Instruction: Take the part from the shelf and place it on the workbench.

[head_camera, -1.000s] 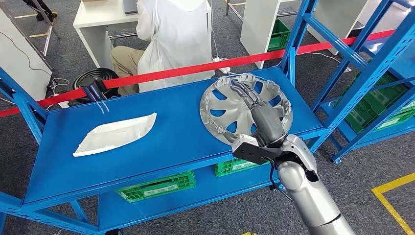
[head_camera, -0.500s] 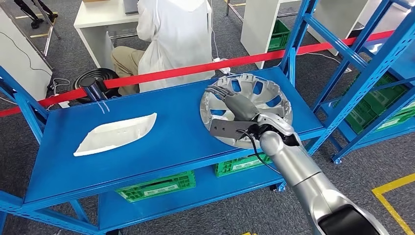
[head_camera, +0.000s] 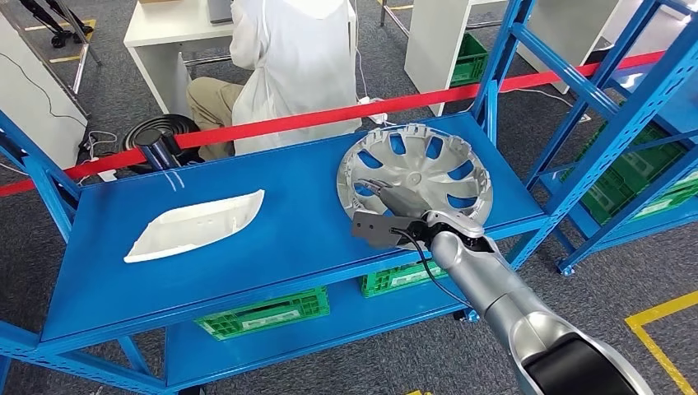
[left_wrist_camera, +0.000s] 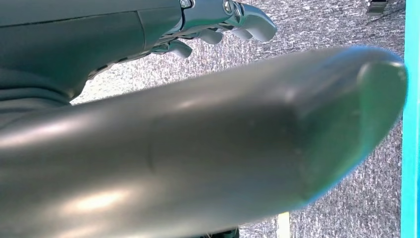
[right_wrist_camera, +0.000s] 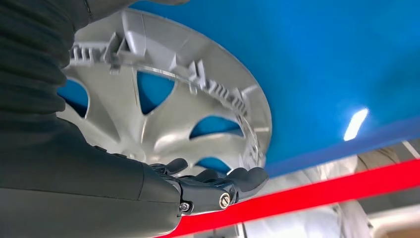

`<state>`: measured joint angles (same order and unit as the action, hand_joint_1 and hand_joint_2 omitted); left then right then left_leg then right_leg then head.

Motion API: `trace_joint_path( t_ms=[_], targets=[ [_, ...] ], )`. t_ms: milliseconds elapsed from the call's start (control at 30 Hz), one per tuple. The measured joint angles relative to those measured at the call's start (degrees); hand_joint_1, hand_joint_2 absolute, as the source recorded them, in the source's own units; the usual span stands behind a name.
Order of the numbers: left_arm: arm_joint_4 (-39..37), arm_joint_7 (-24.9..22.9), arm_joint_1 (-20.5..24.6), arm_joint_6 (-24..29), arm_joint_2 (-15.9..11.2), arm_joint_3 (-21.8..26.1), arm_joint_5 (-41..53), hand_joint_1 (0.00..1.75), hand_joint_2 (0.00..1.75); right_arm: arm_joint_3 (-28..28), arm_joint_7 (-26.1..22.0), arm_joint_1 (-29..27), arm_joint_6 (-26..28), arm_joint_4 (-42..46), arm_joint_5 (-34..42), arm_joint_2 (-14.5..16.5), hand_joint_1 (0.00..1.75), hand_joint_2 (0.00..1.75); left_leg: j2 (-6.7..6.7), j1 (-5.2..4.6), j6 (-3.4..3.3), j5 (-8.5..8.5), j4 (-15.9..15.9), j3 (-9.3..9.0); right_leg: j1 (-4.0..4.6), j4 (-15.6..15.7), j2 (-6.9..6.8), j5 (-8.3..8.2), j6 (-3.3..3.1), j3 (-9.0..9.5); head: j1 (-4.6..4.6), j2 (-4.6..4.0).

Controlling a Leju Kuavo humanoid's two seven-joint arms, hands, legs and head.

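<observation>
In the head view the right hand [head_camera: 387, 202] has drawn back and turned: a second ago it lay stretched over the middle of the silver wheel cover [head_camera: 420, 169], and now it sits low at the cover's near-left rim, fingers reaching in toward a spoke opening. The cover itself has not shifted; it lies flat, hollow side up, on the blue shelf [head_camera: 304, 222], well apart from the white curved panel [head_camera: 193, 226] to the left. A person in a white coat [head_camera: 292, 58] sits behind the red barrier tape [head_camera: 313, 119].

The left wrist view shows the left hand [left_wrist_camera: 218, 20] hanging over grey carpet, fingers loosely curled and holding nothing.

The right wrist view shows the right hand's fingers [right_wrist_camera: 218, 181] lying close along the cover's inner face, near the rim clips; whether they have actually clamped on the rim cannot be told. The move reads as a reposition for a rim grasp, with lifting not yet begun
</observation>
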<state>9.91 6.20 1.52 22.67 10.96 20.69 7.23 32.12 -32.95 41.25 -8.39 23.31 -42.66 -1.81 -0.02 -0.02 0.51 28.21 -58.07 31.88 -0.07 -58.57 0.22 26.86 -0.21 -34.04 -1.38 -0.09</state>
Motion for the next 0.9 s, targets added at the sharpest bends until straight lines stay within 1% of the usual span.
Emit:
trace_joint_path(
  t_ms=[200, 333, 433, 667, 900],
  targets=[
    [-0.01, -0.63, 0.0, 0.14, 0.02, 0.01, -0.11, 0.0, 0.0, 0.72, 0.91, 0.09, 0.15, -1.94, 0.43, 1.0, 0.0, 1.75, 0.0, 0.01, 0.0, 0.0, 0.0, -0.01, 0.0, 0.0, 0.01, 0.0, 0.0, 0.0, -0.02, 0.0],
    [-0.02, -0.68, -0.02, 0.16, 0.02, 0.01, -0.11, 0.0, 0.0, 0.37, 1.04, 0.03, -1.06, -2.98, 3.62, 1.17, 0.0, 1.75, 0.01, 0.0, 0.0, 0.0, 0.0, -0.01, 0.0, 0.0, 0.01, 0.0, 0.0, -0.01, -0.01, 0.0],
    [-0.03, -0.51, -0.11, 0.25, 0.02, 0.08, -0.16, 0.0, 0.0, -0.26, 2.27, -0.04, -0.89, -3.64, 4.47, 0.96, 0.0, 1.75, 0.01, -0.01, 0.0, 0.0, 0.0, -0.02, 0.0, 0.01, 0.02, 0.0, 0.0, -0.01, -0.01, 0.0],
    [-0.03, -0.01, -0.28, 0.42, 0.02, 0.67, -0.65, 0.0, 0.0, -0.37, 5.17, -0.02, 1.23, -4.55, 3.23, -0.51, 0.0, 1.75, 0.02, -0.01, 0.0, 0.0, -0.02, -0.02, 0.0, 0.04, 0.03, -0.01, 0.01, -0.01, -0.01, 0.0],
    [-0.08, -0.16, -0.31, 0.42, 0.03, 0.95, -0.56, 0.0, 0.0, -0.42, 6.02, -0.12, 2.91, -5.13, 2.74, -4.38, 0.0, 1.75, 0.03, -0.02, -0.04, 0.03, -0.04, -0.01, -0.01, 0.05, 0.04, -0.03, 0.04, 0.01, -0.01, 0.0]
  ],
)
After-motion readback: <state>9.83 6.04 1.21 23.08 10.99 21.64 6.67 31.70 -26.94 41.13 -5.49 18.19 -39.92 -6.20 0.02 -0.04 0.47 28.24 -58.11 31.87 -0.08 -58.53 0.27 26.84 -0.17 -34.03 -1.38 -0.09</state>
